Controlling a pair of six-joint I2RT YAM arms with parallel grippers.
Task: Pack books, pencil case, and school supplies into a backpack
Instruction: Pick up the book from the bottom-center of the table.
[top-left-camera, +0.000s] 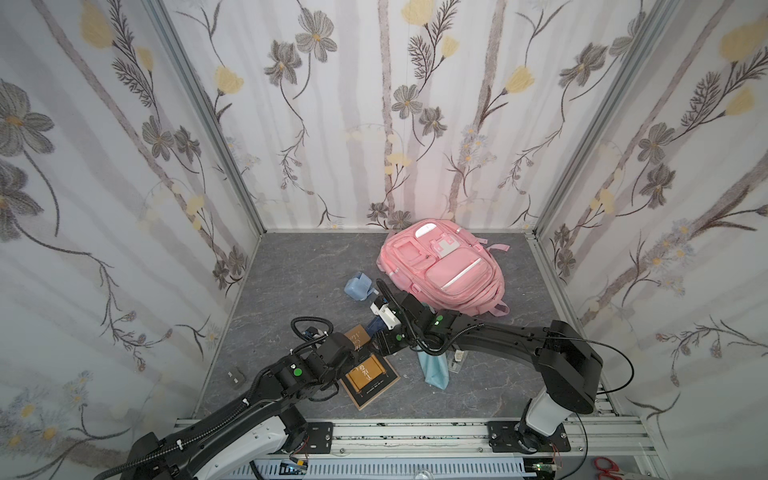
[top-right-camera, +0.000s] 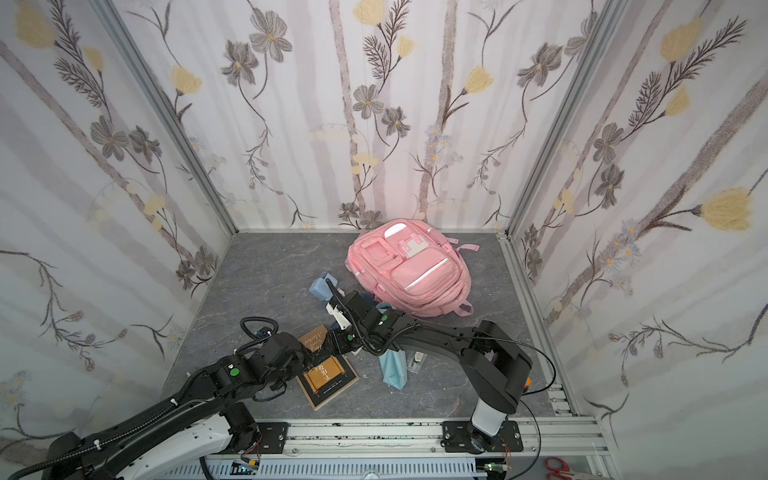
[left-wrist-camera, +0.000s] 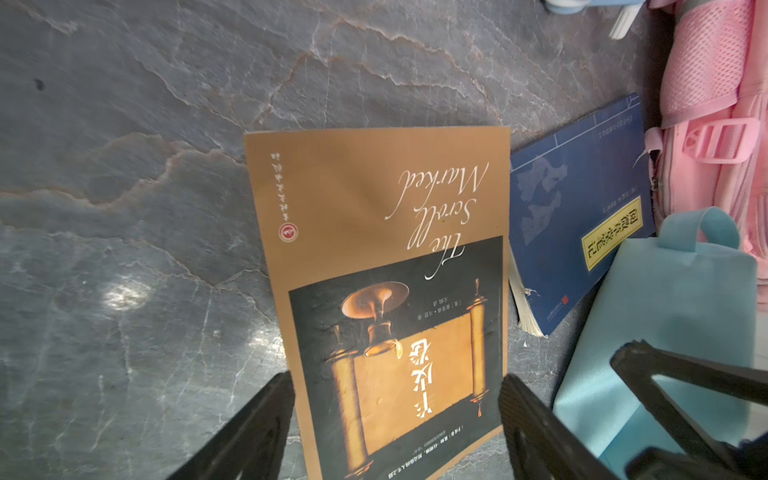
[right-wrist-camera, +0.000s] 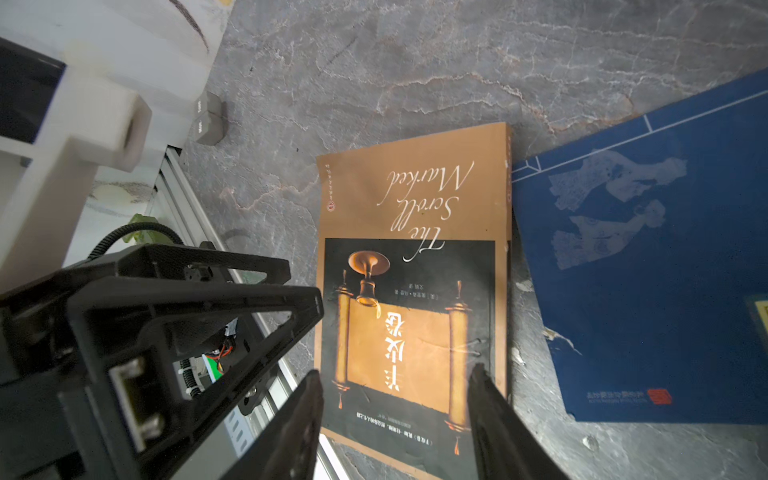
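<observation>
Nearest, the brown book (top-left-camera: 368, 376) lies flat on the tabletop (top-left-camera: 291, 270). The left fingers (left-wrist-camera: 266, 432) are spread wide and empty over its picture end, and the right fingers (right-wrist-camera: 291, 424) are parted and empty above it too. Beyond lie the navy book (left-wrist-camera: 573, 216) and the pink backpack (top-left-camera: 449, 270).

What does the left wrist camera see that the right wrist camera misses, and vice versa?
Only the left wrist view shows the pink fabric backpack and the soft light-blue fabric pouch. Only the right wrist view shows a small grey block and a metal rail. Both show the brown book with the gold scroll picture beside the navy book on the grey stone-look table.
</observation>
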